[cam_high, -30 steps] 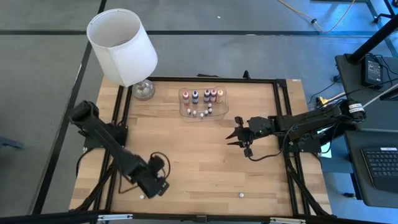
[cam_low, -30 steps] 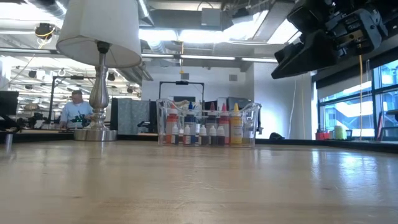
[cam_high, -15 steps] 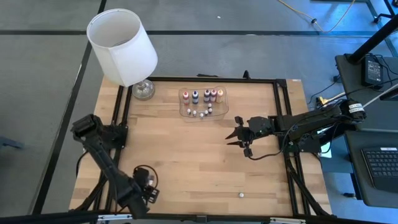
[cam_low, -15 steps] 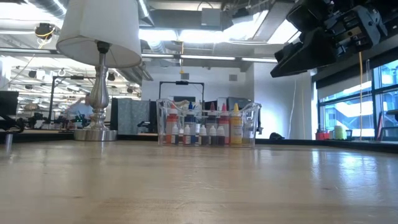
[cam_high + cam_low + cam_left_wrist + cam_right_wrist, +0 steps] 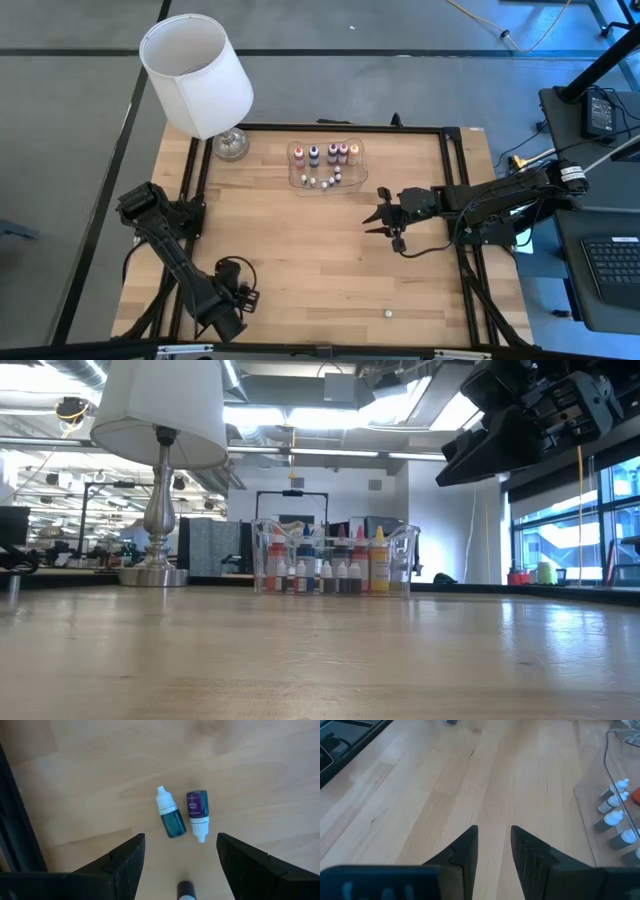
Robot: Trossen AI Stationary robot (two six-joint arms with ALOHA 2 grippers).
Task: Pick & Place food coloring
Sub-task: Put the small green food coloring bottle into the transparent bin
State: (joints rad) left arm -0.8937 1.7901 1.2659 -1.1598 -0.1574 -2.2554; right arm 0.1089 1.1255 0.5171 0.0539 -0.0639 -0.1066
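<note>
My left gripper hovers open over the table's near left corner. In the left wrist view its fingers point down over a teal bottle and a purple bottle, both lying on their sides on the wood. A third dark bottle shows between the fingers. The rest of the food coloring stands in the clear tray at the far middle. One tiny whitish bottle lies near the near edge. My right gripper hangs open right of centre, above bare wood.
A white-shaded lamp stands on the far left corner. A black frame runs along the table's sides. The tray shows upright bottles in the low view, and its edge lies beside my right gripper. Bare wood spans the table's middle.
My left gripper has swung from further in on the table toward the near left corner, then eased back a little. The tray, its bottles and the right arm have kept still.
</note>
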